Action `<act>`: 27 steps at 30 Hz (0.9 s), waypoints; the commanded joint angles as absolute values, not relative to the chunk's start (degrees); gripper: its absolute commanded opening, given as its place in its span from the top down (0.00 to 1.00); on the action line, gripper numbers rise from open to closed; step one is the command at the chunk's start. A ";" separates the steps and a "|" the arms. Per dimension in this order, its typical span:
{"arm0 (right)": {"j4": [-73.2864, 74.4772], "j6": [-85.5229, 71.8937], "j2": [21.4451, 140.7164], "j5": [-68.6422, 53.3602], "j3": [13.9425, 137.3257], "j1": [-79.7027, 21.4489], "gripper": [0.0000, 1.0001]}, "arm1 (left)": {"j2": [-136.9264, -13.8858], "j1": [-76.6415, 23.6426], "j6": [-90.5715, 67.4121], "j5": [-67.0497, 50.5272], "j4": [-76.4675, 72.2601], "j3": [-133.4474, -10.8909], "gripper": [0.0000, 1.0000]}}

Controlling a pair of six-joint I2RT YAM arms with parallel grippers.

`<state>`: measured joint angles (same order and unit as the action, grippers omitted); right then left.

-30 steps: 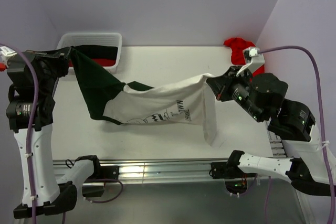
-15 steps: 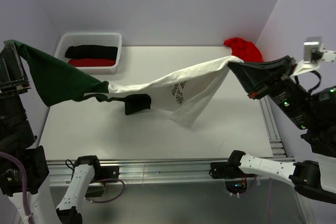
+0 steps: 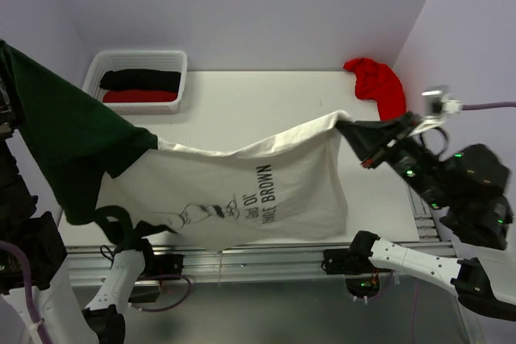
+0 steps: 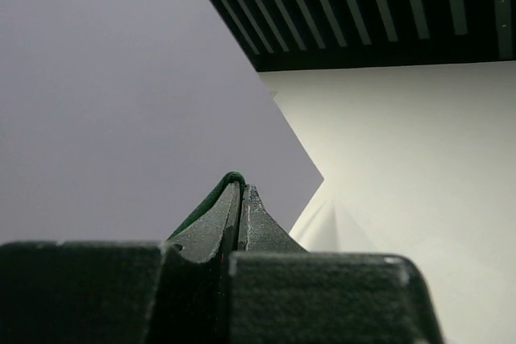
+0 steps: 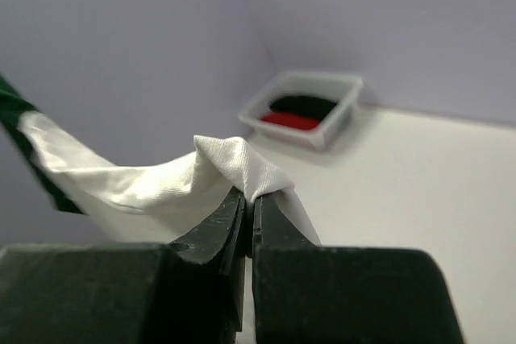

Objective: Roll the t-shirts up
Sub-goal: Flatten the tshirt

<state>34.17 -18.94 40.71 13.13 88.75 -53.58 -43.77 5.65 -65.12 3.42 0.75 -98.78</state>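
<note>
The cream t-shirt (image 3: 242, 191) with dark green sleeves (image 3: 68, 138) and a "Good ol' Charlie Brown" print hangs spread in the air between my two grippers, above the near half of the table. My left gripper (image 4: 240, 191) is shut on a green edge of it, high at the far left. My right gripper (image 3: 345, 125) is shut on a cream corner (image 5: 242, 163) at the right. A plain red t-shirt (image 3: 376, 82) lies bunched at the back right corner. A black roll (image 3: 139, 78) and a red roll (image 3: 135, 96) lie in the basket.
The white mesh basket (image 3: 181, 78) stands at the back left corner, also in the right wrist view (image 5: 343, 110). The white table (image 3: 242, 102) shows behind the shirt. Lilac walls close in at the left, back and right. The shirt's lower hem hangs over the table's metal front rail (image 3: 266, 259).
Both grippers have lifted the cream shirt. The shirt has opened out flat, print facing up, and the left gripper has gone up and left.
</note>
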 commanded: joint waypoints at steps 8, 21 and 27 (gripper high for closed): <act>31.64 -17.58 48.23 15.21 87.26 -48.35 1.00 | -50.53 6.15 -62.75 0.44 -4.31 -101.24 1.00; 20.57 -27.60 57.39 -24.00 89.37 -6.78 1.00 | -50.62 6.15 -63.28 2.55 -7.82 -94.05 1.00; 23.48 -24.52 58.81 -19.15 99.22 -6.68 1.00 | -52.03 6.15 -61.71 1.24 -10.63 -95.97 0.99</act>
<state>27.99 -25.69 61.06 -18.31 93.06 -7.14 -51.81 5.82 -63.57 1.69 -4.49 -94.19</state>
